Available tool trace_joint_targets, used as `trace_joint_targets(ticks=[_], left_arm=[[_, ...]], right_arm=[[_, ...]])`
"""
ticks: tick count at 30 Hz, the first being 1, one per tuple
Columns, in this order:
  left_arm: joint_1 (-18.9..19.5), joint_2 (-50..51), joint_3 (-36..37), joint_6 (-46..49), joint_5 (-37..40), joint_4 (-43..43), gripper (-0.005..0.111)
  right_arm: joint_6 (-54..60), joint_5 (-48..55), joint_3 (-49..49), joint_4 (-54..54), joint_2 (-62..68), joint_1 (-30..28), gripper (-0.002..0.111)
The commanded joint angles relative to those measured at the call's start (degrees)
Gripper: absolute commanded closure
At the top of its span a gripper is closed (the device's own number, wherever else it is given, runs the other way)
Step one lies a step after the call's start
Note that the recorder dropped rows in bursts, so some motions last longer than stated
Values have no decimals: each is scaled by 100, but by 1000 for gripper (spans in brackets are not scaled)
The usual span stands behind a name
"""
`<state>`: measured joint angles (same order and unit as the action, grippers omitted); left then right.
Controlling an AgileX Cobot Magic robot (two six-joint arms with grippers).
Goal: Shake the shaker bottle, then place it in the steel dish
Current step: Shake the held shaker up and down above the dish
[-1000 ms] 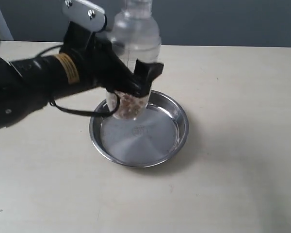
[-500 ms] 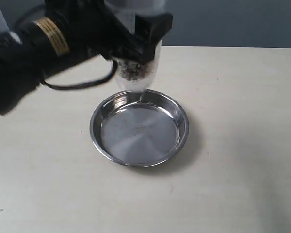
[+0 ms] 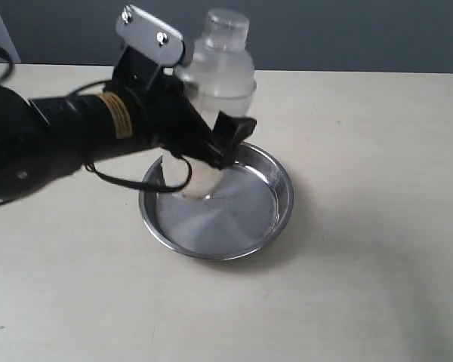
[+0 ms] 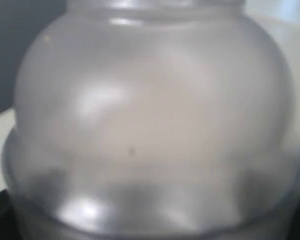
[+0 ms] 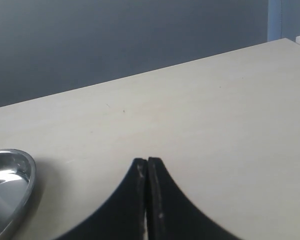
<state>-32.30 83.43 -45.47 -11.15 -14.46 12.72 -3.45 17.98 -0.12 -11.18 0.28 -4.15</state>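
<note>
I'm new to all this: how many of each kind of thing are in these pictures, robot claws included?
Bottles: 1, the shaker bottle
Dishes: 1, the steel dish
Grippers: 2, the left gripper clamped on the bottle, the right gripper shut and holding nothing
Total: 4

Exterior camera looks down over the surface (image 3: 362,256) from its near side. Left wrist camera presses close on the shaker bottle (image 4: 150,125). Right wrist camera skims low, sharing the steel dish (image 5: 15,175).
</note>
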Motion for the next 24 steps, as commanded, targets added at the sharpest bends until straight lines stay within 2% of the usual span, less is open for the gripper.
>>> trace_joint_targets(ticks=[1,4,8,10,12,13,15,16,17,18,19,20,22,23,24], left_arm=[[-22,-521,-232,-36,-491,-381,106],[-64,282,208,-334,-376,-434,106],[-274,-490,29,-398,-1293,107,106],[-274,-465,108,-315,-1022,-158,106],[-191,153,430,-161,-597,-399,106],[-153,438,487,-187,-661,-462,106],[-153,-179,117,-167,-1361,60,106],[-135,-447,-75,29,-1344,110,106],[-88,-542,-144,116,-919,-323,106],[-88,-344,28,116,-673,-465,106],[-111,251,403,-44,-750,-558,106],[-171,354,454,-299,-1273,-461,106],[-188,-356,60,-204,-2140,106,106],[-188,-565,-150,70,-1606,-47,106],[-188,-363,-57,252,-828,-513,106]], right_arm=[[23,-43,12,14,-28,23,109],[23,-43,12,14,-28,23,109],[23,-43,12,14,-28,23,109],[23,-43,12,14,-28,23,109],[23,-43,12,14,-28,23,109],[23,-43,12,14,-28,23,109],[23,-43,12,14,-28,23,109],[23,-43,12,14,-28,23,109],[23,-43,12,14,-28,23,109],[23,-43,12,14,-28,23,109],[23,-43,12,14,-28,23,109],[23,-43,12,14,-28,23,109],[23,-43,12,14,-28,23,109],[23,-43,12,14,-28,23,109],[23,-43,12,14,-28,23,109]])
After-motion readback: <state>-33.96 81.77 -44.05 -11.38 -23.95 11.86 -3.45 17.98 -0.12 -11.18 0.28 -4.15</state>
